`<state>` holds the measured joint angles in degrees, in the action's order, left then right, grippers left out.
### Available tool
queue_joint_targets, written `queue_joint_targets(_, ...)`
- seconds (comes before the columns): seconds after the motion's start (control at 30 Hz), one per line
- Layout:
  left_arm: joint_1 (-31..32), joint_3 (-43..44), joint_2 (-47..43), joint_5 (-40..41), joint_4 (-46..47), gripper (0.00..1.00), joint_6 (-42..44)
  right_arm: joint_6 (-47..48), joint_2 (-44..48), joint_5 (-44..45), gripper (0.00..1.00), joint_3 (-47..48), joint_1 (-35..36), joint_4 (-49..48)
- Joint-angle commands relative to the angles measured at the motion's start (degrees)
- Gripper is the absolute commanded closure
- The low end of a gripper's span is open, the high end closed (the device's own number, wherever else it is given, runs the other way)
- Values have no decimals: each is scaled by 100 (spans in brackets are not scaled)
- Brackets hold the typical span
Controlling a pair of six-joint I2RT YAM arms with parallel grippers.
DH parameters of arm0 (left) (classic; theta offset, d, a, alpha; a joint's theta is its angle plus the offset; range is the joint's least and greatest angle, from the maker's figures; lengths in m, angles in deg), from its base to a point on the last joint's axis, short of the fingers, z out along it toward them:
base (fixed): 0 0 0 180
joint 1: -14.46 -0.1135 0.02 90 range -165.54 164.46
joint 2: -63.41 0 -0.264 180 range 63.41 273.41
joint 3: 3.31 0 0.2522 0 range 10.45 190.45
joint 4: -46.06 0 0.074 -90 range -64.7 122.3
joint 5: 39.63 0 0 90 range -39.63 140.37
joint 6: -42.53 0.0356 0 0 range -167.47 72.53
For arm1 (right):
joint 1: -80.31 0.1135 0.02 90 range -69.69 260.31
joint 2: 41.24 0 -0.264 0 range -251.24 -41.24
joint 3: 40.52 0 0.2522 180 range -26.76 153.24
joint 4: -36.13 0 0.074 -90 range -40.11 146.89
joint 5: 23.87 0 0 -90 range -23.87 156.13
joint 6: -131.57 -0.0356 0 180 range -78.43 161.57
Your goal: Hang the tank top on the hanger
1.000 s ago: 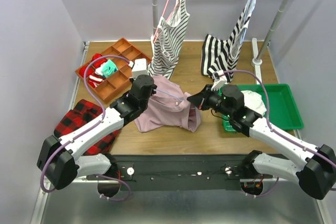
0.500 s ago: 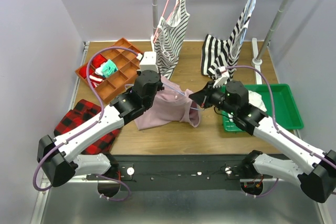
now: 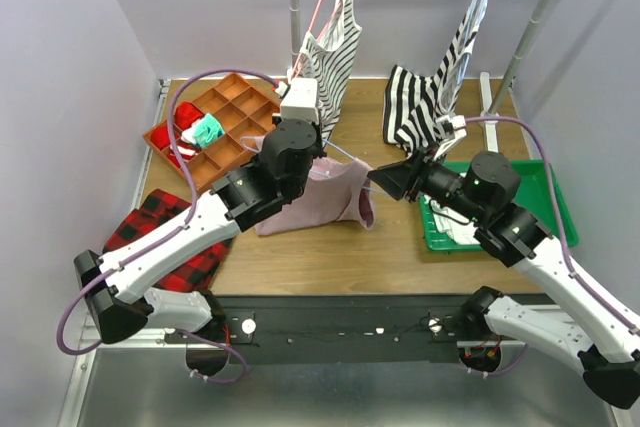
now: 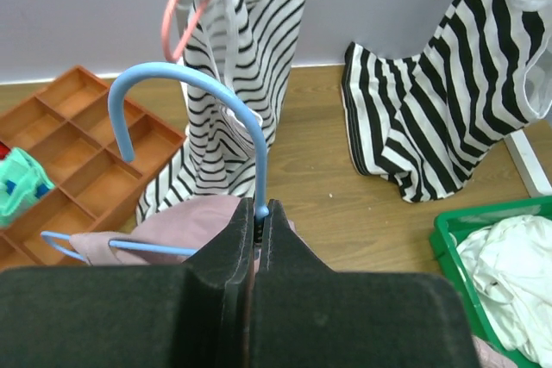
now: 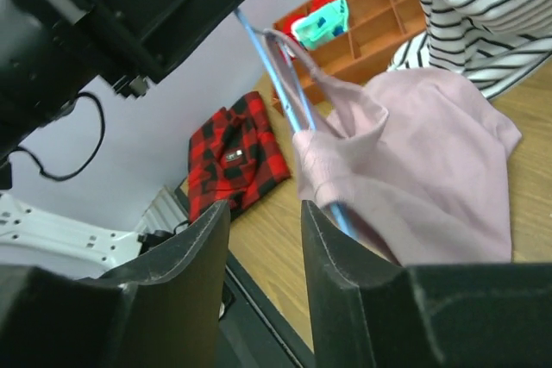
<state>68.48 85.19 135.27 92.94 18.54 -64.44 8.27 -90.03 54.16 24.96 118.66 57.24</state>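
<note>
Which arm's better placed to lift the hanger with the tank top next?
Left. The left gripper is shut on the hanger below the hook, tank top draped on it. The right gripper is open, holding nothing.

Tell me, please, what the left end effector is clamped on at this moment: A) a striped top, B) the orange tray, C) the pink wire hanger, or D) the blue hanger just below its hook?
D: in the left wrist view, the left end effector is shut on the stem of the blue hanger just under its hook, with the pink top draped on the wire below.
</note>
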Motion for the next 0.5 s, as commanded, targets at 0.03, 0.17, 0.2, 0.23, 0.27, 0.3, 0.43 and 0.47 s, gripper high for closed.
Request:
queue_joint_targets(0.03, 179, 1181, 179, 498, -293, 100, 817, 280, 344, 253, 48, 698, 24, 872)
queue_joint_targets(0.17, 407, 2627, 539, 401, -925, 100, 1406, 499, 494, 1169, 47, 1242, 24, 1312)
queue_joint_targets(0.2, 486, 2990, 688, 454, -1318, 100, 1773, 543, 459, 1405, 47, 1365, 24, 1373)
queue_joint_targets(0.23, 609, 3351, 1011, 689, -1470, 100, 2029, 587, 424, 1608, 48, 1628, 24, 1391)
queue_joint_targets(0.27, 845, 3998, 1163, 866, -1550, 100, 2257, 657, 389, 1679, 47, 1752, 24, 1391)
queue_joint_targets(0.3, 1004, 4292, 1303, 1085, -1629, 100, 2573, 693, 345, 1706, 48, 1858, 24, 1322)
queue_joint_targets(0.43, 1584, 5523, 1988, 1710, -1341, 100, 4065, 886, -93, 1803, 47, 2604, 24, 1330)
queue_joint_targets(0.47, 1733, 5777, 2043, 1885, -1157, 100, 4340, 939, -165, 1751, 47, 2867, 24, 1330)
